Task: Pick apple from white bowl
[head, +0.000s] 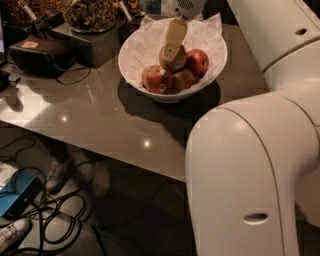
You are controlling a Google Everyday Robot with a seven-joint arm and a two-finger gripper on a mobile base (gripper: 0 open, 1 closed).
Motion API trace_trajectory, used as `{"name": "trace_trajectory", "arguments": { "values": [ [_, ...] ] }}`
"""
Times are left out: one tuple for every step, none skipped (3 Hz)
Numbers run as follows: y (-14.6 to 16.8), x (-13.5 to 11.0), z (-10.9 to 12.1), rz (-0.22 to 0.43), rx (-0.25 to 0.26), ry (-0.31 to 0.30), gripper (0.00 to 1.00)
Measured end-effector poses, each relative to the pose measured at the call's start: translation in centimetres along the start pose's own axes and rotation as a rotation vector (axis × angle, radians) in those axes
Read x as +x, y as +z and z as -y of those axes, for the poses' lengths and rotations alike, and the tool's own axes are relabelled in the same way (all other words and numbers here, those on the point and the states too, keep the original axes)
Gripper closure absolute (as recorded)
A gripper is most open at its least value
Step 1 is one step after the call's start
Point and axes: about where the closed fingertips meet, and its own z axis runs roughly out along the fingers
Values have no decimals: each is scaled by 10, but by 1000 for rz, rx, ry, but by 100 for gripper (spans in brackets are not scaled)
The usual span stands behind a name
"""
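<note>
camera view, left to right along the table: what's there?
black box → snack jar → stickered red apple → gripper at the apple in the white bowl → plain red apple → robot arm

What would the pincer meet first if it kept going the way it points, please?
Probably the brownish-red apple in the white bowl; the pincer is directly over it, possibly touching it.
</note>
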Motion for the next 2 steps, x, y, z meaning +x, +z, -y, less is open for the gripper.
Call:
{"name": "trace_trajectory", "arguments": {
  "values": [
    [6,1,1,-5,-11,-4,21],
    [10,2,3,-7,-18,-8,21]
  ]
}}
